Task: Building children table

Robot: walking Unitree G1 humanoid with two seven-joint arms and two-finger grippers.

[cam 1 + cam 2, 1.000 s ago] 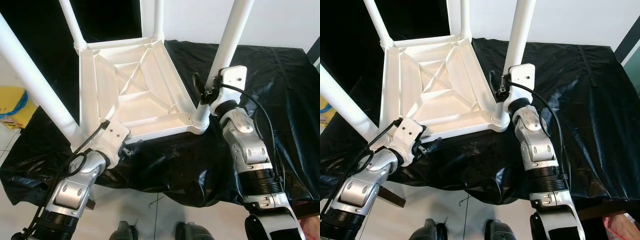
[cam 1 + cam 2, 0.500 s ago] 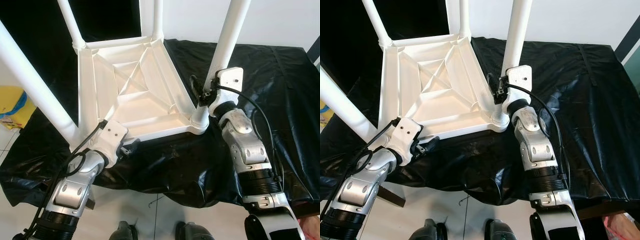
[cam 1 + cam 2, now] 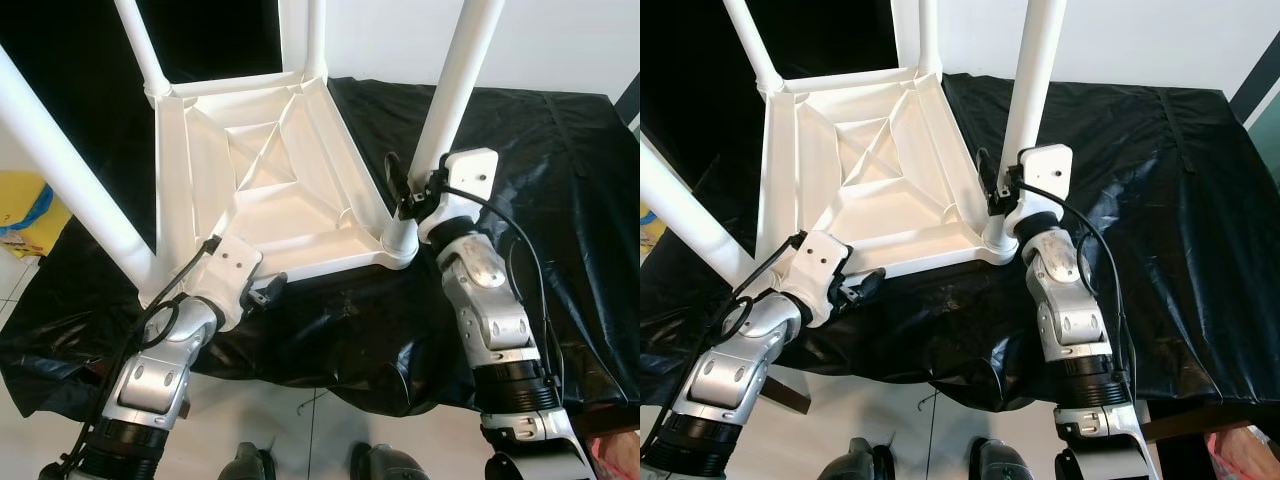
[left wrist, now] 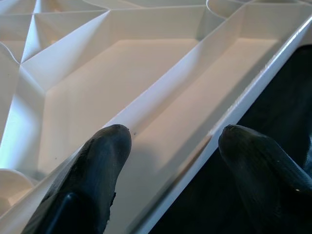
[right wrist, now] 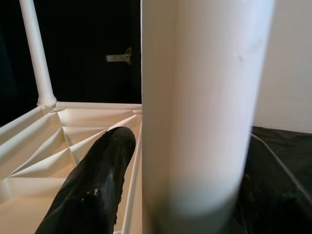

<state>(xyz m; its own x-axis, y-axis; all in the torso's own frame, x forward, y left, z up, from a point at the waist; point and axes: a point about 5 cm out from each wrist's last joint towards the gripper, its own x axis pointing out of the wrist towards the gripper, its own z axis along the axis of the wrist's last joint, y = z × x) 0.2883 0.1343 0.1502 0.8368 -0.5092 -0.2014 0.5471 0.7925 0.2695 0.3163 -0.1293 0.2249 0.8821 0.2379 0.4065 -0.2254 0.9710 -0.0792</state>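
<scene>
Shifted a little at the same height since the earlier frames: the right gripper [image 3: 412,192], its white wrist block now lower in the right half of the head views. Still about where it was at the tray rim: the left gripper [image 3: 268,290], low and left of centre.

Upside down on a black sheet [image 3: 560,170], occupying the upper left and centre of the head views: the white children's table [image 3: 270,190], ribbed underside up, four white tube legs rising out of the corners. Nearest on the right, the leg [image 3: 445,105] in its corner socket, running up out of the top edge of the frame.

Straddling that leg just above the socket — the right gripper, one black finger [image 5: 92,190] on the tray side of the tube and the other dark shape at the lower right edge of the wrist view; fingers set around the leg, but firm contact cannot be told from these views.

Spread apart at the table's near rim [image 4: 229,112] — the left gripper, one fingertip [image 4: 105,151] over the inner rib of the tray and the other over the black sheet outside the edge, neither seen pressing on the plastic.

At the far left edge, on pale floor, a yellow and blue bag [image 3: 25,210]. At the bottom edge, the robot's two dark feet [image 3: 380,465].
</scene>
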